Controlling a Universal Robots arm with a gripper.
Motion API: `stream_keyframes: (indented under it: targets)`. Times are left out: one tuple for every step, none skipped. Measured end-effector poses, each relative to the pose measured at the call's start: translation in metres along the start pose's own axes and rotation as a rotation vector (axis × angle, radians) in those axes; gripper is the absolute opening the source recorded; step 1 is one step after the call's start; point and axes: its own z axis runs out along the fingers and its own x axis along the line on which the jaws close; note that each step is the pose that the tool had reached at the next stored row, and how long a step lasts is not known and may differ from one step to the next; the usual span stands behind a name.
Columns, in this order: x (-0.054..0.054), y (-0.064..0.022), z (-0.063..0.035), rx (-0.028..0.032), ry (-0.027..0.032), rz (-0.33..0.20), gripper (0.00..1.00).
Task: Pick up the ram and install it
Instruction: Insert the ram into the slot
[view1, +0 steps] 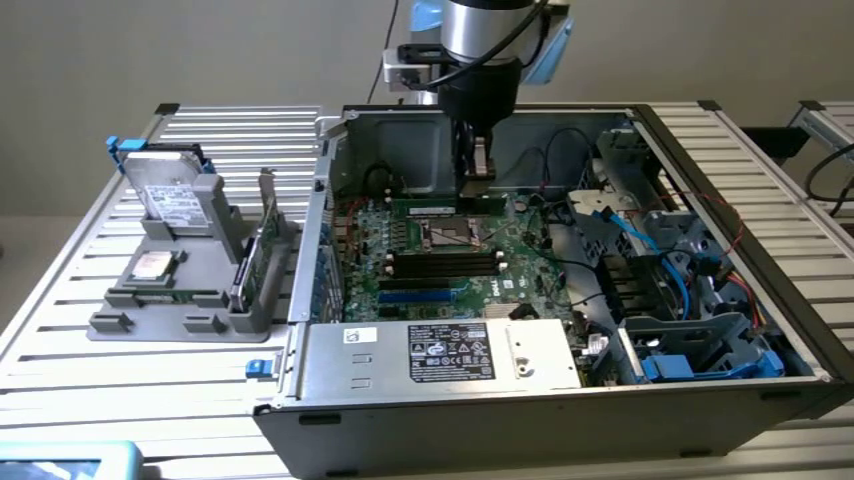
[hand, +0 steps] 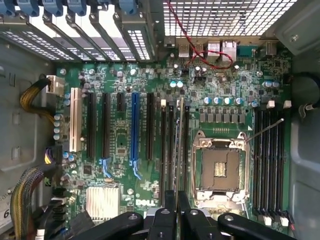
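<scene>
Inside the case (view1: 534, 425), the ram (hand: 177, 145) sits between the fingers (hand: 170, 207) above the motherboard (hand: 120, 150), beside the socket (hand: 220, 167).

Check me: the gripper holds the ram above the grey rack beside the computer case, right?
No. The gripper holds the ram above the motherboard inside the computer case, not above the grey rack; the exterior view shows it.

Beige wall (view1: 200, 50), slatted table (view1: 200, 400) (perhaps aluminium)
</scene>
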Motion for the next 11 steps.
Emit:
stream_keyframes:
  targets:
    - [0.000, -0.0002, 0.0013, 0.0000, -0.0028, 0.000, 0.14]
    - [0.000, -0.0003, 0.0024, 0.0000, -0.0055, 0.000, 0.14]
    - [0.000, -0.0004, 0.0034, 0.0000, -0.0072, 0.000, 0.14]
    - [0.000, -0.0006, 0.0043, 0.0000, -0.0077, 0.000, 0.14]
    - [0.000, -0.0007, 0.0053, -0.0003, -0.0077, 0.000, 0.14]
    - [0.000, -0.0010, 0.0064, -0.0005, -0.0077, 0.000, 0.14]
    - [0.000, -0.0011, 0.0076, -0.0005, -0.0076, 0.000, 0.14]
    - [0.000, -0.0012, 0.0089, -0.0006, -0.0069, 0.000, 0.14]
    - [-0.001, -0.0014, 0.0102, -0.0005, -0.0064, 0.000, 0.14]
    - [-0.001, -0.0015, 0.0113, -0.0005, -0.0058, 0.000, 0.14]
    - [-0.001, -0.0015, 0.0125, -0.0005, -0.0052, 0.000, 0.14]
